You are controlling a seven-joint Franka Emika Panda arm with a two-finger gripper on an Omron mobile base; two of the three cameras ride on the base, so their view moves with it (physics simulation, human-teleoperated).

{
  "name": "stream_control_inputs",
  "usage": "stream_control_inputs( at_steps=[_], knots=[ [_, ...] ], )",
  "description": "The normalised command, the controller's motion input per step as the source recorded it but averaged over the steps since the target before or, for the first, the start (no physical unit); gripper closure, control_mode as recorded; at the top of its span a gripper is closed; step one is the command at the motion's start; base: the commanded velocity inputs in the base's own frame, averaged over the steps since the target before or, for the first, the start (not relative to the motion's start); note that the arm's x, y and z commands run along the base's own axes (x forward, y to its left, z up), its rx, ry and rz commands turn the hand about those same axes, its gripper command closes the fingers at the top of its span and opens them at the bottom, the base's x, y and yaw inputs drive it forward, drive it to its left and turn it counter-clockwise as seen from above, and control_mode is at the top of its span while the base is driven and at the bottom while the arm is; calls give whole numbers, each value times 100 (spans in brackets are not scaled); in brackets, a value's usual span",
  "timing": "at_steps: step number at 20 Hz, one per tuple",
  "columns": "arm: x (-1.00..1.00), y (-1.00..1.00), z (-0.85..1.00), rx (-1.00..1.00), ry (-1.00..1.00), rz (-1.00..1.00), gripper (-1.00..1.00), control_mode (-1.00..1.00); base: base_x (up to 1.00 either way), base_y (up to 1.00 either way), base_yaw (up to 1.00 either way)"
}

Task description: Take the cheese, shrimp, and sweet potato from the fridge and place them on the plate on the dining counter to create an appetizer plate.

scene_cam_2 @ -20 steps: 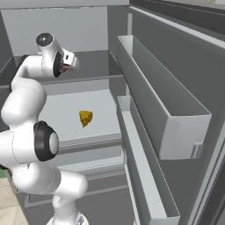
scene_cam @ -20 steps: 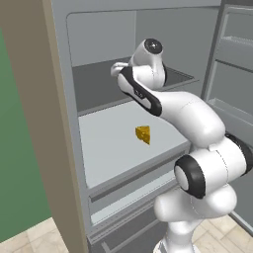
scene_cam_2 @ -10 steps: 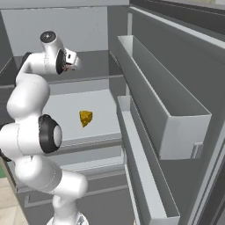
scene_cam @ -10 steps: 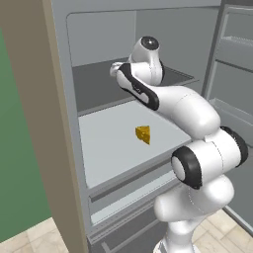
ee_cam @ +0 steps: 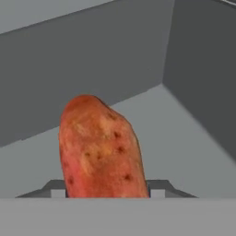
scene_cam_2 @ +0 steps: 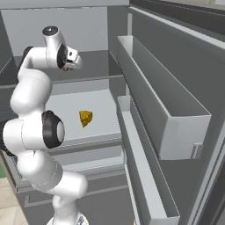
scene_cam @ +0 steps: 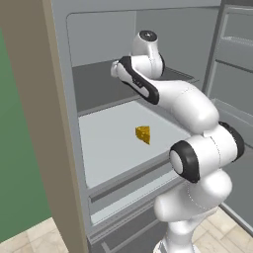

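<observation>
Inside the fridge (scene_cam: 59, 59), at the upper shelf level, the pincer (scene_cam_2: 67, 67) holds the sweet potato (ee_cam: 101, 150), which stands up between the finger tips in the hand view with the grey shelf and the back corner of the fridge behind it. In the right base view a small reddish patch shows under the hand, just above the upper shelf's front edge, so the potato looks lifted clear of the shelf, though I cannot tell for certain whether its lower end is touching anything. The jaws stand narrow, closed on the lower part of the potato; most of its length sticks out beyond the tips. The cheese (scene_cam: 143, 134) lies on the middle shelf, about midway along it and nearer the front edge than the back, well apart from the hand. I judge the potato to be stiff and fairly heavy for its size, with a smooth, rounded skin that could slip or pivot in a two-finger grip held so near one end; a hold around its thicker middle would carry it more securely, and a slow, level withdrawal past the door bins (scene_cam_2: 167, 118) seems wise. It is not fragile, so a firm squeeze should do no harm. The cheese looks light, firm and flat-sided, best taken across its two broad faces. No brand, label or writing shows on the foods or the fridge.
</observation>
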Motion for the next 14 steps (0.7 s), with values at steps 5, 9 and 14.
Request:
stream_control_inputs(
  at_steps=[5, 9, 14],
  knots=[
    [-54, 1, -55, -5, -19, -1, 100, -100, 0, 0, 0],
    [-68, 2, -34, -3, -23, 0, 100, -100, 0, 0, 0],
    [-84, 0, 0, 0, -3, 0, 100, -100, 0, 0, 0]
  ],
)
